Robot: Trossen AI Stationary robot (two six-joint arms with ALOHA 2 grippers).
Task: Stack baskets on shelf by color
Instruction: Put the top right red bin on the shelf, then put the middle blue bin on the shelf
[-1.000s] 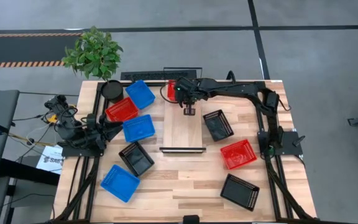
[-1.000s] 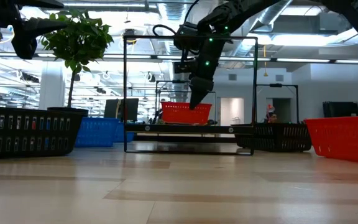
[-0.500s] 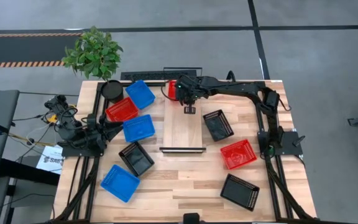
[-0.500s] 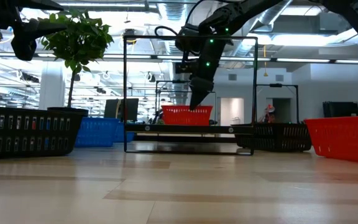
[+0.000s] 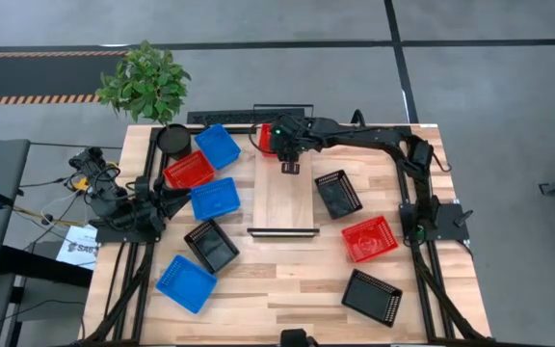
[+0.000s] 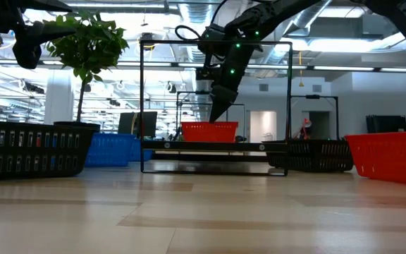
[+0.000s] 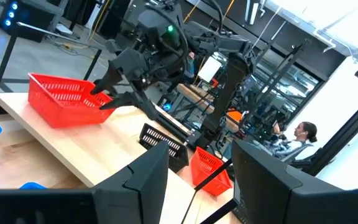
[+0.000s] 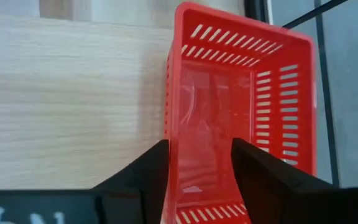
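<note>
Fingers of the left gripper [image 7: 194, 186] stand apart over the table's [image 5: 287, 280] left edge, empty, while the right gripper [image 6: 213, 113] hangs with fingers spread just above the red basket [image 6: 208, 132] sitting on the shelf's [image 5: 285, 198] far end.

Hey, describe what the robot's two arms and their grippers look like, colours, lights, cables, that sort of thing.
Both arms are dark, jointed metal. The right gripper has two slim black fingers, with small green lights glowing on the wrist above and a black cable looping off it. The left gripper shows two broad, angular black fingers.
</note>
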